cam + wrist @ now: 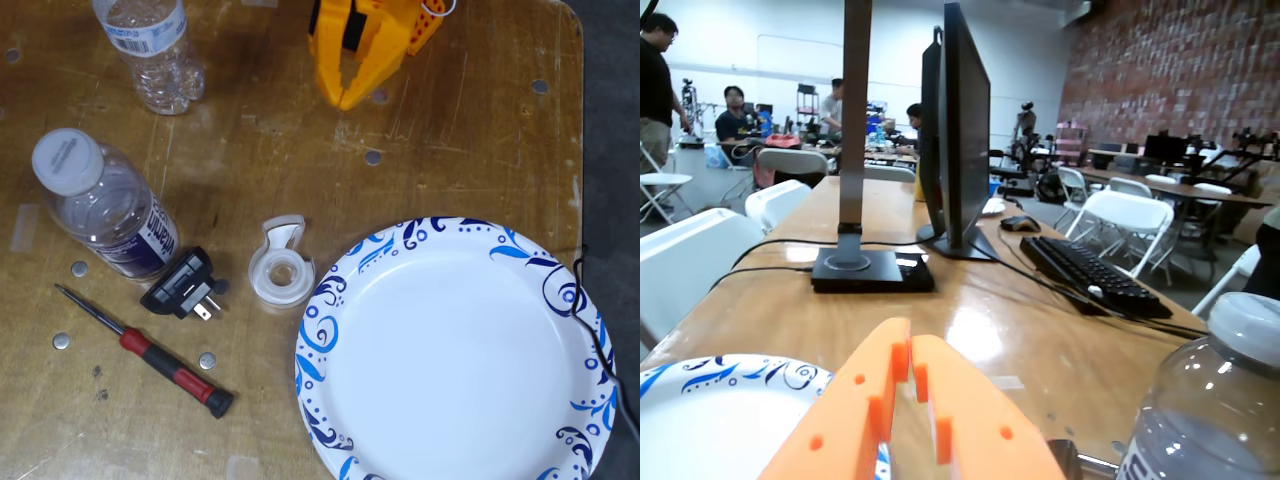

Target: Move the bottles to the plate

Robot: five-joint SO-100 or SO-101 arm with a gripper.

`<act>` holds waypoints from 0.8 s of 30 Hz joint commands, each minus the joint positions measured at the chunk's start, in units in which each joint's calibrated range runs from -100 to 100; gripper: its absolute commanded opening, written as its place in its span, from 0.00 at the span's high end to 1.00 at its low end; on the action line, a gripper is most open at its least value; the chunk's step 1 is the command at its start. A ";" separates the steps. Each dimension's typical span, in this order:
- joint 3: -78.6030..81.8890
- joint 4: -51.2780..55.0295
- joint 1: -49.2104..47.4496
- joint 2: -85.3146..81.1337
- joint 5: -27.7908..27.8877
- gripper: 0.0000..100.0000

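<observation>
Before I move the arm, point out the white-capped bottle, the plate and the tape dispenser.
White-capped bottle [100,208]: fixed view, on its clear body just below the cap.
Plate [460,350]: fixed view, on its bare white centre.
Tape dispenser [279,267]: fixed view, on its clear round body.

a shared workshop or lab hall: brick wall [1170,70], rows of folding chairs [1130,220], a monitor [962,130] and keyboard [1090,275] on the tabletop [1040,340], people [735,120] working at benches.
</observation>
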 commanded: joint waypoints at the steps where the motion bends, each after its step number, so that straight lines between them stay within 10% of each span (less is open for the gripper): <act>1: 0.36 -0.46 5.08 -0.92 -0.30 0.99; 10: -4.15 0.24 12.95 -0.92 -0.20 0.98; 24: -46.04 36.01 31.17 15.69 0.27 0.98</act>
